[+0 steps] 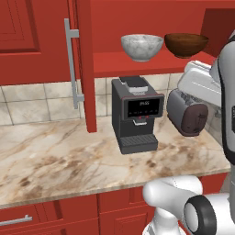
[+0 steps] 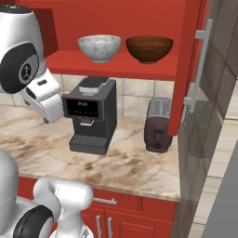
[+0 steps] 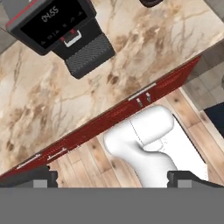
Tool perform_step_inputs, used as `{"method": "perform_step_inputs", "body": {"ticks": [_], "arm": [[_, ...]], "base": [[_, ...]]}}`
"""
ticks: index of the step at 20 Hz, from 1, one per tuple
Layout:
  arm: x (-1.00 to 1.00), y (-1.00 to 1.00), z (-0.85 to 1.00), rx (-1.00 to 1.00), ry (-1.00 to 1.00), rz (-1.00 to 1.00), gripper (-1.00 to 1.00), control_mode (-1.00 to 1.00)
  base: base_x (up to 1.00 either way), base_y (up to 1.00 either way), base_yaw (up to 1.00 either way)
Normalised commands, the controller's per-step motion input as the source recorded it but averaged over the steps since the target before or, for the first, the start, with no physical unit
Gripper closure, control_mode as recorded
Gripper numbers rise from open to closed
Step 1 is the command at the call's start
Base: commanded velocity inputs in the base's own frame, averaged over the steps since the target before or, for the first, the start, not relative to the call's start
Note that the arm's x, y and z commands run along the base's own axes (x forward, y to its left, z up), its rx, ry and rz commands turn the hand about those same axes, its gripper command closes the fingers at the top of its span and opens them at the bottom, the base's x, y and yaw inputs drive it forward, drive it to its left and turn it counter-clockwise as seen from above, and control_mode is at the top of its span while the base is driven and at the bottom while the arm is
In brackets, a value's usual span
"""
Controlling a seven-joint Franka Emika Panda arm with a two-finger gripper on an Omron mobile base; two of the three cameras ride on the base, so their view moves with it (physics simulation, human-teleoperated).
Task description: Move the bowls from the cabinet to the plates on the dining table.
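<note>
On the shelf: I've got both bowls sitting side by side in the open cabinet [image 1: 87,64], up at twelve o'clock from my base.
Marbled bowl: the grey-white marbled bowl [image 1: 142,47] stands upright, the nearer one to the door edge.
Brown bowl: the dark brown bowl [image 1: 186,44] is just beside it at three o'clock, apart, not touching.
Below them: a coffee machine [image 1: 136,113] and a toaster [image 1: 187,112] stand on the marble counter [image 1: 55,156], right under the shelf.
Gripper: the gripper [image 3: 112,177] is released, jaws standing wide, nothing between them; its finger tips [image 3: 39,177] are barely visible at the six o'clock edge of the hand view, so I'm hedging on exact pose.
Where it points: the hand is looking down at the counter edge and the wooden floor, not at the shelf.
Step in hand: I judge this is the start, with neither bowl picked yet.
Next move: I'd need to swing the hand up and level it toward the shelf, clearing the coffee machine's top, then approach one bowl's rim.
</note>
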Motion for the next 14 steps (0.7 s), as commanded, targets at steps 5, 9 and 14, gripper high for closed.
{"method": "perform_step_inputs", "body": {"ticks": [5, 9, 14], "arm": [[0.11, 0.00, 0.00, -0.01, -0.01, -0.09, -1.00, -1.00], [0.22, 0.00, 0.02, 0.00, 0.00, -0.06, -1.00, -1.00], [0.10, 0.00, 0.09, 0.00, 0.00, -0.01, -1.00, -1.00]], "base": [[0.00, 0.00, 0.00], [0.00, 0.00, 0.00], [0.00, 0.00, 0.00]]}}
